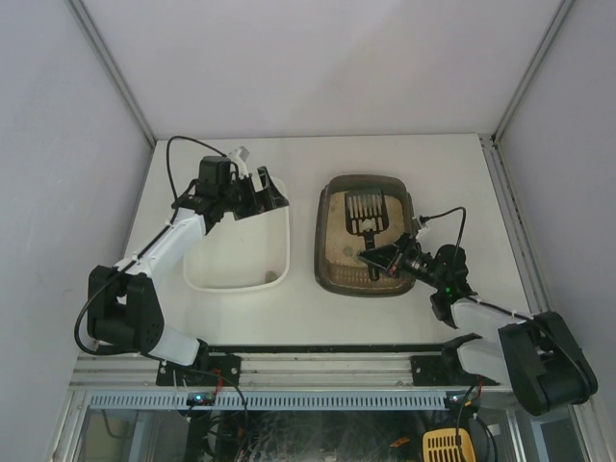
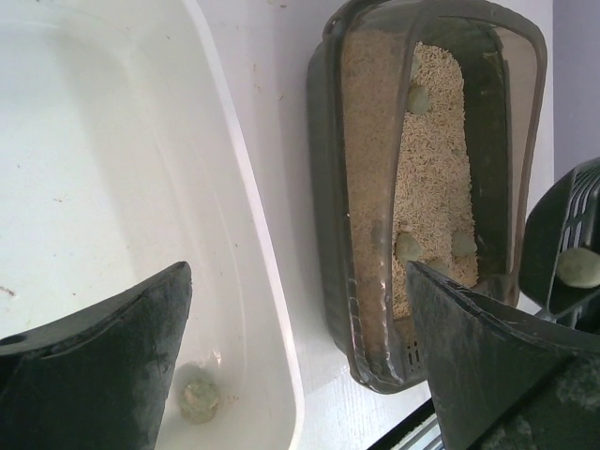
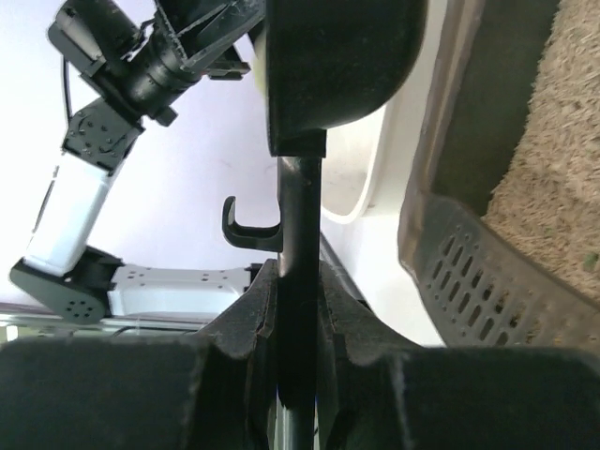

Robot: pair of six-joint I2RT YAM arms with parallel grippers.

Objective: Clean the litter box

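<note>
Tilting the small black slotted plastic scoop [image 1: 366, 214] could spill onto the table [image 1: 298, 308]; from above, the right gripper [image 1: 387, 258] clamps it over the dark grey-brown rounded plastic litter box [image 1: 323, 252], right of the plain white rectangular tray [image 1: 236, 279]. Left wrist: left gripper [image 2: 298, 281] spread, empty; grainy beige litter [image 2: 427, 169], lumpy greenish clumps [image 2: 409, 246], one riding the scoop. Right wrist: smooth thin handle [image 3: 300, 262] pinched; slotted box rim [image 3: 487, 272].

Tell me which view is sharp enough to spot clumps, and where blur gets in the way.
Top external: soft, even light, no glare, but the litter box is too small for detail. Left wrist: clumps in the litter read sharp; the left fingers are dark, blurred foreground. Right wrist: the near-black scoop handle fills the centre; litter shows only at the right edge.
</note>
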